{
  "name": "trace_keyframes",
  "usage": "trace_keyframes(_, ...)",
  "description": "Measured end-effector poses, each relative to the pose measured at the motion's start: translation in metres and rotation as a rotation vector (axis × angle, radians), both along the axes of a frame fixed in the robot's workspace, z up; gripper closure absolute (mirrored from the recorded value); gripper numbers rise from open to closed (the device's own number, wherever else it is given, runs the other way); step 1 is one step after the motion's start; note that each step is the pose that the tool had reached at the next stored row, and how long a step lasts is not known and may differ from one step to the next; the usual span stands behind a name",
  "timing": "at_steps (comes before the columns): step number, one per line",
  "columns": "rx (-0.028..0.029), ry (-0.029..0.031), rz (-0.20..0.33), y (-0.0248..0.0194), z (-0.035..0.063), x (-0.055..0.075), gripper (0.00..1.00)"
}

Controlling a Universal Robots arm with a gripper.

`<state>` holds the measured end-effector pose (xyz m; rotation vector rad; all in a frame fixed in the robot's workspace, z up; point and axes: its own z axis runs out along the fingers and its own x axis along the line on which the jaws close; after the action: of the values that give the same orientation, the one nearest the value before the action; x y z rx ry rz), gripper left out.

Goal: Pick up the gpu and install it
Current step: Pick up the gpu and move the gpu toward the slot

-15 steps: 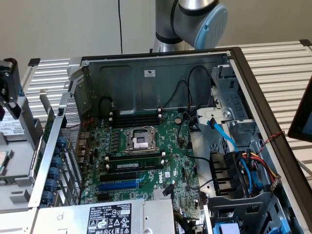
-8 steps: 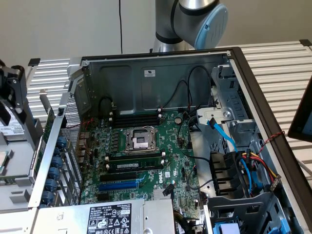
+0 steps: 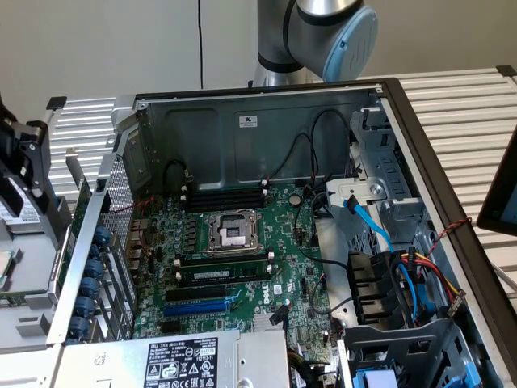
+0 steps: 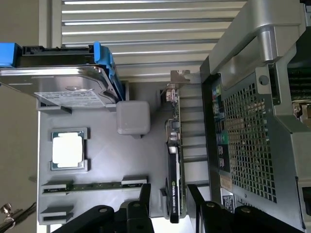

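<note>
Gripper (image 4: 170, 196): jaws wide, straddling gpu (image 4: 173, 145), not yet clamped. Gpu: upright on edge in grey tray (image 4: 102, 160), just beside case (image 4: 243, 126) grille. Risk: off-centre closing could tilt the card, or a finger could catch the case.

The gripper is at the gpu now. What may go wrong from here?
The open gripper straddles the gpu, which stands on its thin edge: an uneven squeeze might tip it. The computer case is close beside, so a finger could strike it.
</note>
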<state>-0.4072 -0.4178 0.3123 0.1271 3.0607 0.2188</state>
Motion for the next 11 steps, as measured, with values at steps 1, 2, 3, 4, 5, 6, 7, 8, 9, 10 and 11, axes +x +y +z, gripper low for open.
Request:
trace_keyframes(1, -0.0006, 0.0003, 0.0, 0.0, -0.0014, 0.0009, 0.58)
trace_keyframes(2, -0.0012, 0.0002, -0.002, 0.0, -0.0029, 0.0017, 0.58)
trace_keyframes(3, -0.0017, 0.0002, -0.005, 0.0, -0.0043, 0.0025, 0.58)
trace_keyframes(4, -0.0023, 0.0001, -0.009, 0.0001, -0.0056, 0.0032, 0.58)
trace_keyframes(5, -0.0034, 0.0003, -0.012, 0.0001, -0.0066, 0.004, 0.58)
trace_keyframes(6, -0.0058, 0.0004, -0.014, 0.0001, -0.0074, 0.0048, 0.58)
trace_keyframes(7, -0.0094, 0.0003, -0.015, 0.0001, -0.0081, 0.0058, 0.58)
trace_keyframes(8, -0.0144, 0.0007, -0.015, 0.0002, -0.0086, 0.0069, 0.58)
trace_keyframes(9, -0.0191, 0.0015, -0.016, 0.0002, -0.0091, 0.0079, 0.58)
trace_keyframes(10, -0.0237, 0.0023, -0.016, 0.0003, -0.0097, 0.0089, 0.58)
trace_keyframes(11, -0.0271, 0.0033, -0.018, 0.0003, -0.0103, 0.0092, 0.58)
